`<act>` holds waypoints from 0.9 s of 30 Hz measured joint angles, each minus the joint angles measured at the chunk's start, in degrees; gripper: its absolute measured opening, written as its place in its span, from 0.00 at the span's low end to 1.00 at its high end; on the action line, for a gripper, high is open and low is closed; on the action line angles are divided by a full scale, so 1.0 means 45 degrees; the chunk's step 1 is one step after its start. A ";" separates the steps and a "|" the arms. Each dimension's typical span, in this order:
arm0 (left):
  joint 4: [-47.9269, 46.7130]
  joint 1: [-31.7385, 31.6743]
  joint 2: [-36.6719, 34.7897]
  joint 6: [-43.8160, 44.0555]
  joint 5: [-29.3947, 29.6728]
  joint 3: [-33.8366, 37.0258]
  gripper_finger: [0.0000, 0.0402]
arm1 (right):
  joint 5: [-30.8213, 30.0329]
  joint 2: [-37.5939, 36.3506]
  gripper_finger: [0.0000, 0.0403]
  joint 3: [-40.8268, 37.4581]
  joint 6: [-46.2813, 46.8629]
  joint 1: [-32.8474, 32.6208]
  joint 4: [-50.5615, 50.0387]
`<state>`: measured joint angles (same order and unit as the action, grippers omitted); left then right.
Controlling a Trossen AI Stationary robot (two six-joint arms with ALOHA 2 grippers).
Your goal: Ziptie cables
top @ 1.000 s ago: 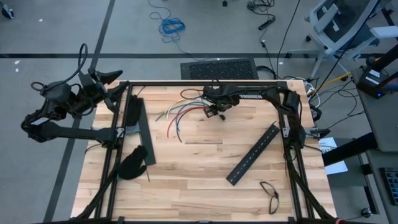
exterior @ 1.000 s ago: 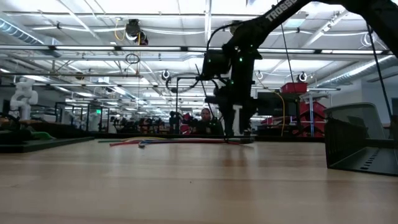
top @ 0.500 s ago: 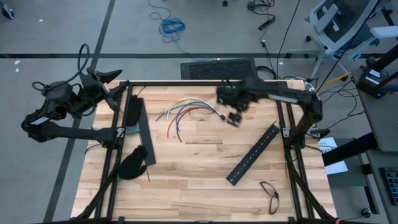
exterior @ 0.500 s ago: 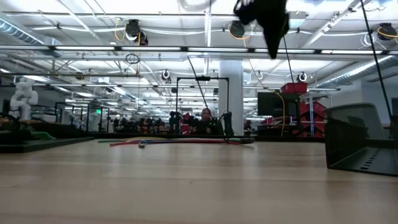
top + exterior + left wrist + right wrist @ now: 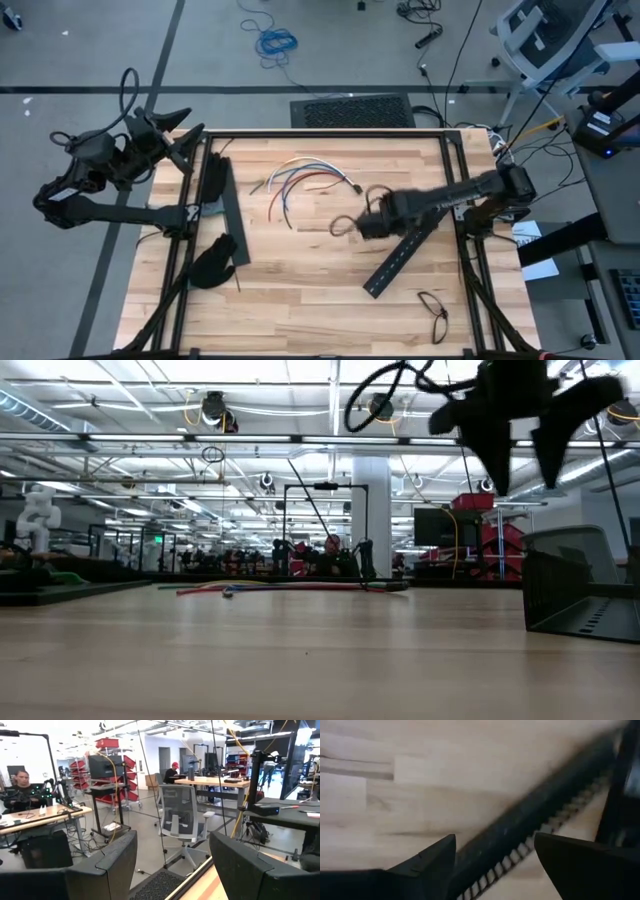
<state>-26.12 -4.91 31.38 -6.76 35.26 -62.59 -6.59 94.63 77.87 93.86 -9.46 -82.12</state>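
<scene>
Bright overhead lighting throughout; the right wrist view is motion-blurred.

Overhead straight down on the whole bench [image 5: 320, 290]; level across it into the room; wrist views close, forward.

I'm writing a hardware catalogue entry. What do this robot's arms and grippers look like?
Both arms are dark, nearly black, built of slim jointed links. The left arm carries a black cable looping above it. The left gripper has two broad, flat, matte black fingers with angled tips; the right gripper has the same kind. No markings are readable.
</scene>
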 joint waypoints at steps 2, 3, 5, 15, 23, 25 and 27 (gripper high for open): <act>-0.0033 0.0000 -0.0001 0.0003 0.0001 0.0000 0.61 | 0.0051 0.0003 0.66 -0.0278 0.1815 -0.0472 -0.0469; -0.0066 0.0000 -0.0005 0.0023 0.0001 0.0000 0.61 | -0.0027 0.0057 0.66 -0.0400 0.2640 -0.0648 -0.0744; -0.0065 0.0000 -0.0005 0.0090 0.0001 0.0000 0.61 | -0.0016 0.0091 0.66 -0.0596 0.4337 -0.0837 -0.0902; -0.0034 0.0000 -0.0002 0.0082 -0.0004 0.0000 0.61 | 0.0564 0.0281 0.66 -0.2836 0.7952 -0.1202 0.3158; -0.0070 0.0000 0.0000 0.0066 -0.0004 0.0000 0.61 | 0.1122 0.1091 0.66 -0.3402 0.8050 -0.0843 0.3985; -0.0065 0.0000 -0.0005 -0.0019 -0.0004 0.0000 0.61 | 0.1035 0.1282 0.66 -0.3406 0.8057 -0.0792 0.4574; -0.0054 0.0000 -0.0002 -0.0031 -0.0004 0.0000 0.61 | 0.0672 0.1288 0.66 -0.3411 0.8054 -0.0683 0.5489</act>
<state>-26.37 -4.91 31.36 -6.90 35.24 -62.59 -3.57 100.43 62.52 130.10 -12.53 -57.42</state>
